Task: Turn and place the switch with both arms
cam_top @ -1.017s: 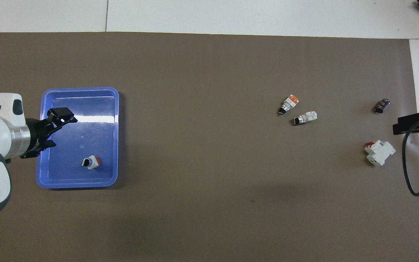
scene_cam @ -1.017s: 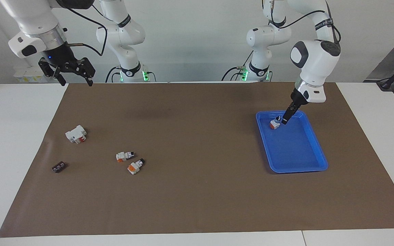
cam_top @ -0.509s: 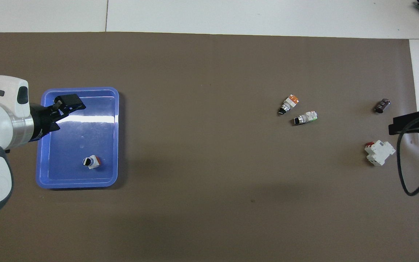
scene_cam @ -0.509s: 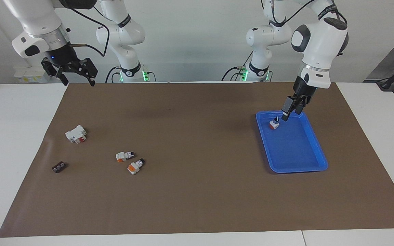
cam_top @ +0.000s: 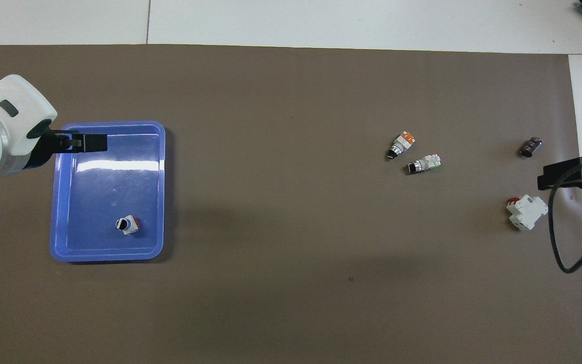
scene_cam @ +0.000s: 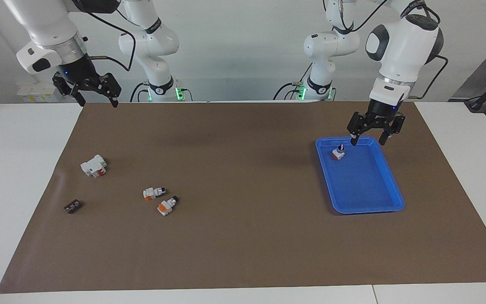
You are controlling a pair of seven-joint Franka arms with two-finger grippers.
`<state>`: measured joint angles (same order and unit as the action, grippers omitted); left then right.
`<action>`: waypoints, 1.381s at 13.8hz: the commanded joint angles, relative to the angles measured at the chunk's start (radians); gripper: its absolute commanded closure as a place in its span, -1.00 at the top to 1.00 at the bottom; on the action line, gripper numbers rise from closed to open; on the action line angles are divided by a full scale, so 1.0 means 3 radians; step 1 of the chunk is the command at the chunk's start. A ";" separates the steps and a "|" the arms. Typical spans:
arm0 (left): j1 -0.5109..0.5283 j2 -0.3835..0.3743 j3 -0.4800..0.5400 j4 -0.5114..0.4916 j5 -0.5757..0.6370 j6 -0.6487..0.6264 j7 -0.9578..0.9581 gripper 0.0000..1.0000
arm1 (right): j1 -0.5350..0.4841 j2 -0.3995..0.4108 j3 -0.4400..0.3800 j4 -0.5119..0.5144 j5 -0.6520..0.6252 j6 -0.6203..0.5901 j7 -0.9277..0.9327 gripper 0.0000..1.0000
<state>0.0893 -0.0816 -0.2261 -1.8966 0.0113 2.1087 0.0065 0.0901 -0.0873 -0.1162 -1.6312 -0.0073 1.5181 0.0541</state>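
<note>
The switch (scene_cam: 338,153) stands upright in a shallow, glossy blue plastic tray (scene_cam: 390,184) with rounded corners, at the tray's end nearer the robots. Its black knob faces up; the body is white with a reddish-orange side. The tray rests on a matte brown mat (scene_cam: 243,236) covering the white desk (scene_cam: 19,169), toward the left arm's end.

The left claw (scene_cam: 368,137) hangs over the tray's robot-side rim, well above the switch, fingers spread wide, gripping nothing and clear of the switch. The right claw (scene_cam: 96,100) waits raised over the mat's edge at the right arm's end, fingers likewise apart and empty.

Toward that end lie two similar small switches (scene_cam: 161,199), side by side, a larger white block (scene_cam: 94,165) with a red part, and a small dark component (scene_cam: 72,206).
</note>
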 commanded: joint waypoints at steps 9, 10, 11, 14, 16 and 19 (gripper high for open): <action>-0.0513 0.0082 0.0590 0.0651 0.0208 -0.1373 0.0321 1.00 | 0.0011 -0.0113 0.0004 -0.0131 0.0045 -0.0003 0.0091 1.00; -0.0513 0.0103 0.0590 0.0702 0.0127 -0.1394 0.0316 1.00 | 0.0011 -0.0113 0.0004 -0.0131 0.0045 -0.0003 0.0091 1.00; -0.0507 0.0129 0.0590 0.0799 0.0096 -0.1440 0.0316 1.00 | 0.0011 -0.0113 0.0004 -0.0126 0.0045 -0.0003 0.0091 1.00; -0.0513 0.0394 0.0595 0.1330 0.0095 -0.1919 0.0321 1.00 | 0.0011 -0.0118 0.0004 -0.0126 0.0045 -0.0009 0.0091 1.00; -0.0507 0.0461 0.0590 0.1510 0.0090 -0.2145 0.0316 1.00 | 0.0017 -0.0118 0.0014 -0.0126 0.0045 -0.0009 0.0091 1.00; -0.0512 0.0150 0.0682 0.1134 0.0100 -0.2187 0.0291 1.00 | 0.0011 -0.0113 0.0029 -0.0095 0.0045 -0.0003 0.0091 1.00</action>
<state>-0.0484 0.0121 -0.0545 -1.5048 0.0503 1.4779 0.0935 0.0907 -0.0981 -0.1107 -1.6443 -0.0048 1.5181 0.0547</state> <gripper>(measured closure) 0.000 0.000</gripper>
